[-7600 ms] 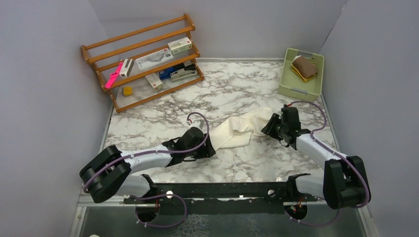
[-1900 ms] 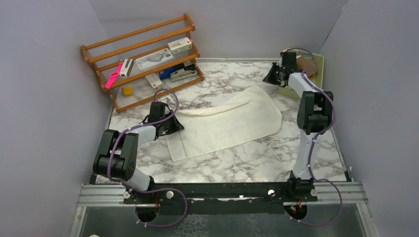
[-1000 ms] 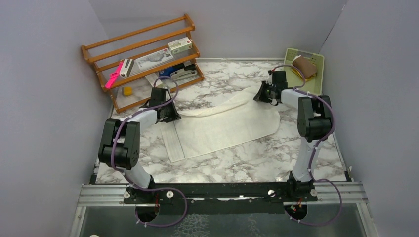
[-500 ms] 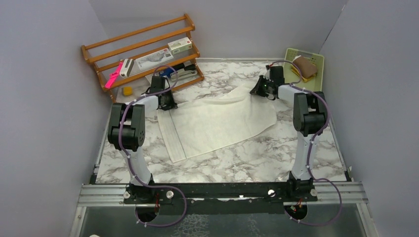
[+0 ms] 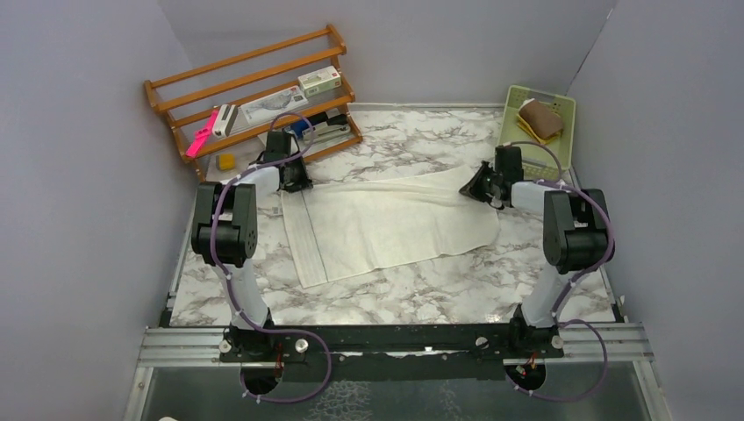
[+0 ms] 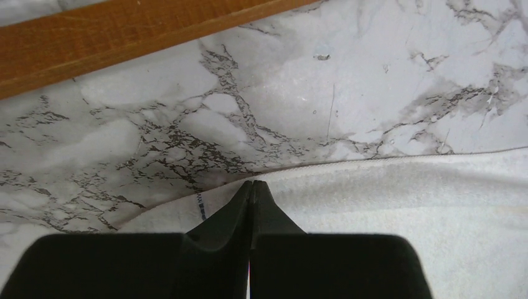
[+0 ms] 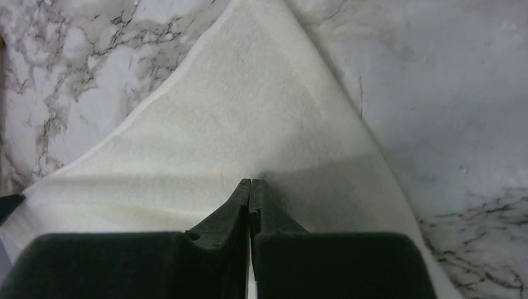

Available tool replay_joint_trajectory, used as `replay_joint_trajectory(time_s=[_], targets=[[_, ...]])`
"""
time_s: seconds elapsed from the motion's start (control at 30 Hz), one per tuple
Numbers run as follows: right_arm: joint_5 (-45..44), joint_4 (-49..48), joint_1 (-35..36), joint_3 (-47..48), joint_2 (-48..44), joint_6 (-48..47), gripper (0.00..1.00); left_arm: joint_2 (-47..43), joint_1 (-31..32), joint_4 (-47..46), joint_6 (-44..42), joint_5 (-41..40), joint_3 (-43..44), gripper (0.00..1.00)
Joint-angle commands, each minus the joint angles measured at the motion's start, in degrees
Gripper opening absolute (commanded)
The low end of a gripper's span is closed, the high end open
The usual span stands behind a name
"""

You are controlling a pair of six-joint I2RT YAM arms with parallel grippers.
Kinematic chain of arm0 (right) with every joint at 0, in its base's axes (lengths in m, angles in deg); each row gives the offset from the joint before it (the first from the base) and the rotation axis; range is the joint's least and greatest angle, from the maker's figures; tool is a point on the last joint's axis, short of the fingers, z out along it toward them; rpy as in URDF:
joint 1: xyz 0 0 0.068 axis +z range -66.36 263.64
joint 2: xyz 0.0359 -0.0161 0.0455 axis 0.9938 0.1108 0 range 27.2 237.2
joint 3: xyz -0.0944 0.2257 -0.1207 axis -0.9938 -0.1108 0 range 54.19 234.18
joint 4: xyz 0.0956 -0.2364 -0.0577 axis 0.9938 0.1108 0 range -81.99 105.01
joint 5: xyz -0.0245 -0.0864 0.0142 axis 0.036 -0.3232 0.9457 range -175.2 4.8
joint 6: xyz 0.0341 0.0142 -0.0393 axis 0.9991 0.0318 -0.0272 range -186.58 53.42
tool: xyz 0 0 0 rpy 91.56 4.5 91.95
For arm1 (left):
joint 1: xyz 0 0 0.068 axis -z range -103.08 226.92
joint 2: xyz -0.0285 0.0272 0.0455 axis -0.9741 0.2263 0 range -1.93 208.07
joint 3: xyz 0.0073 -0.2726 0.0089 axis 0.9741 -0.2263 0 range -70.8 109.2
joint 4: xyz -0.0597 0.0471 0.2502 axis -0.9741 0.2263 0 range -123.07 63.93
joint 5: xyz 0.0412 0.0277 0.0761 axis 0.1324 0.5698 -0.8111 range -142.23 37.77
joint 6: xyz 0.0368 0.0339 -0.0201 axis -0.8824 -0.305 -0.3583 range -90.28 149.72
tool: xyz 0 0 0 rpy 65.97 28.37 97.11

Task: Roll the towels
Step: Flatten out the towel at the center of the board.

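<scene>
A cream towel point(image 5: 386, 224) lies spread flat across the middle of the marble table point(image 5: 421, 289). My left gripper point(image 5: 296, 185) is low at its far left corner, jaws shut, and the hem point(image 6: 348, 165) kinks right at the tips point(image 6: 252, 183). At the far right corner my right gripper point(image 5: 475, 189) is shut on the cloth, which rises in a small peak toward it. In the right wrist view the towel's corner point(image 7: 249, 75) reaches forward past the tips point(image 7: 250, 181). The mustard and brown towel point(image 5: 540, 119) lies folded in the green basket point(image 5: 526, 163).
A wooden rack point(image 5: 254, 105) holding boxes and small items stands at the back left, close behind my left gripper; its lower rail point(image 6: 124, 37) crosses the top of the left wrist view. The basket sits at the back right corner. Grey walls enclose the table.
Both grippers carried the towel's far edge away from the arms and then down. The cloth was held at its corners half a second ago and now lies flat. My right gripper came nearer and rightward.
</scene>
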Motion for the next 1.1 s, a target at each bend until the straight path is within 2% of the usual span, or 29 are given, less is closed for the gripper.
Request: replay_joint_trajectory(time_s=[0.0,0.07,0.1,0.13,0.2,0.23,0.3,0.33,0.37,0.6,0.9,1.07], targets=[[-1.53,0.12,1.41,-0.77,-8.31,-0.43,0.03,-3.30,1.29,0.84,-0.29,-0.36,3.28,0.00],[-3.37,2.22,1.40,-0.14,-12.95,-2.39,0.15,-7.02,2.07,0.99,-0.44,-0.35,3.21,0.00],[-4.40,3.23,1.37,-0.25,-15.24,-3.19,0.23,-9.24,2.32,1.21,-0.46,-0.76,2.82,0.00],[-5.41,4.03,1.40,-0.54,-17.22,-4.05,0.33,-11.44,2.43,1.39,-0.46,-1.25,2.12,0.05],[-7.56,5.45,1.41,-1.21,-20.20,-5.42,0.55,-16.90,2.41,2.44,-0.56,-3.06,0.33,0.24],[-8.20,5.45,1.41,-1.62,-20.89,-6.18,0.61,-18.92,2.39,3.29,-0.75,-4.08,-0.78,0.36],[-9.01,5.57,1.40,-1.33,-20.78,-8.50,0.64,-22.15,2.16,5.18,-1.54,-5.64,-2.99,0.57],[-8.94,6.13,1.41,-0.51,-19.91,-9.62,0.65,-23.16,1.80,6.10,-2.18,-5.46,-4.14,0.64],[-9.04,6.84,1.41,0.75,-18.80,-10.82,0.65,-23.64,0.86,7.02,-2.62,-4.87,-4.92,0.67],[-8.91,11.01,1.41,10.83,-10.82,-14.19,0.65,-24.40,-7.02,10.78,-4.08,-1.83,-10.08,0.69],[-7.32,9.36,1.41,15.78,-1.26,-16.85,0.66,-19.21,-8.02,10.40,-6.29,-0.92,-10.06,0.68],[-8.63,17.10,1.37,25.71,8.74,-23.21,0.67,-14.74,-8.05,9.60,-7.01,-1.84,-8.18,0.66]])
